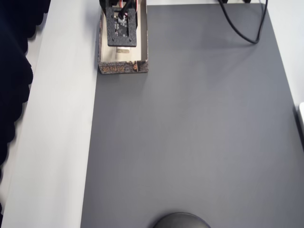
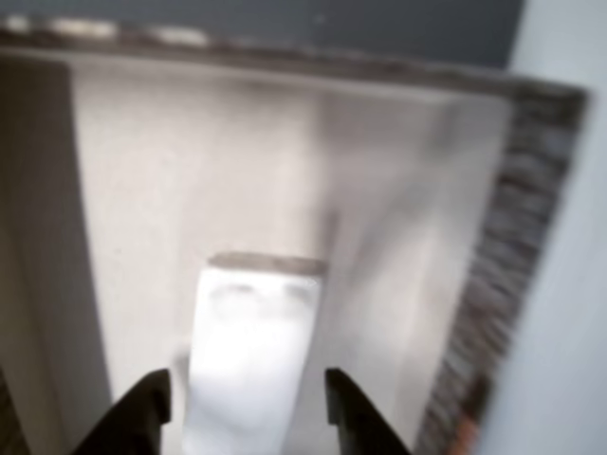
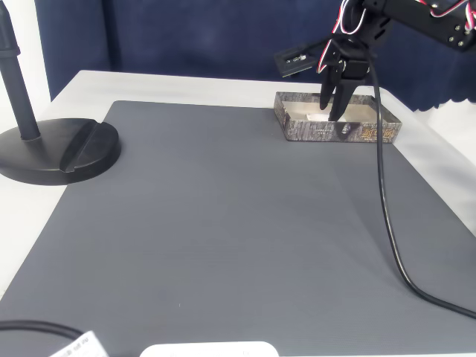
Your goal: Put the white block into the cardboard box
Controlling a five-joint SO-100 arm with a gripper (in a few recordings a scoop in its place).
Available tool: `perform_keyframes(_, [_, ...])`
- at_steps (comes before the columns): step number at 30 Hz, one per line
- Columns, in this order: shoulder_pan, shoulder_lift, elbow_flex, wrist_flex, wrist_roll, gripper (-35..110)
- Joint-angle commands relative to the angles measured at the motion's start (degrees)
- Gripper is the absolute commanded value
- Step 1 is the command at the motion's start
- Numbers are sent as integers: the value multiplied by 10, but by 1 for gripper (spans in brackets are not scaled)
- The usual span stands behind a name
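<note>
In the fixed view, nearest to us, we see a flat white thing with a rounded corner [image 3: 210,349] at the bottom edge, and a black cable [image 3: 387,201] that curls across the big dark grey mat [image 3: 216,223]. The mat looks smooth and a little ribbed, and it lies on a pale white table [image 3: 186,88]. At the left stands a round black stand base with a black pole [image 3: 56,149].

Farther back sits the shallow, long cardboard box with no top [image 3: 375,134]. Its outer walls are worn brown and grey with a busy pattern, and in the overhead view [image 1: 123,68] there may be marks like letters on the short wall, but we cannot read them. There is a small dark notch in that wall. Inside, the box is cream-white and smooth.

The small plain white block with soft rounded edges [image 2: 251,365] lies in the box, on its floor — in the wrist view it is blurry but bright. In the overhead view just its end [image 1: 123,49] peeks out under the arm.

The black two-finger gripper [image 2: 248,403] reaches down into the box in the fixed view [image 3: 334,111]. Its two dark fingertips [image 2: 142,406] stand on either side of the block. The jaws are apart with pale gaps showing beside the block, so they do not squeeze it.

Behind everything hangs a dark blue curtain [image 3: 208,37].
</note>
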Motion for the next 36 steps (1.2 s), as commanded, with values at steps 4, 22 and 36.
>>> perform_keyframes(4, [-1,45,-33,-3,2,28])
perform_keyframes(22, [-47,346,194,7,-32,22])
perform_keyframes(36, [-192,647,465,6,-207,-2])
